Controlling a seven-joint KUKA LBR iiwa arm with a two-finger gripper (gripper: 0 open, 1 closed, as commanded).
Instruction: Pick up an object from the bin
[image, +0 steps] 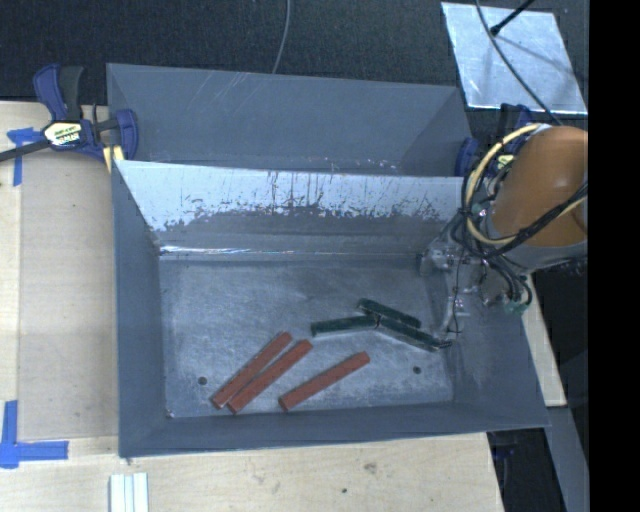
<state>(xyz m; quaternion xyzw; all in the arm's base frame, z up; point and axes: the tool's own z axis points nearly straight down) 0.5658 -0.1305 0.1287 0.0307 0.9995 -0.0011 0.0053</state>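
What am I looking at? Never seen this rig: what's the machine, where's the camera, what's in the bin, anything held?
A single robot arm reaches in from the right; the orange dome and cables belong to it. One camera looks down on a grey metal bin from above, slightly sideways. On its floor lie three reddish-brown bars, front left, and a few dark green strips crossed mid-right. The arm's pincer sits low at the right end of those strips. Whether it grips one cannot be told.

No text, number or brand mark can be read on the bin (140, 330) or on anything in it.
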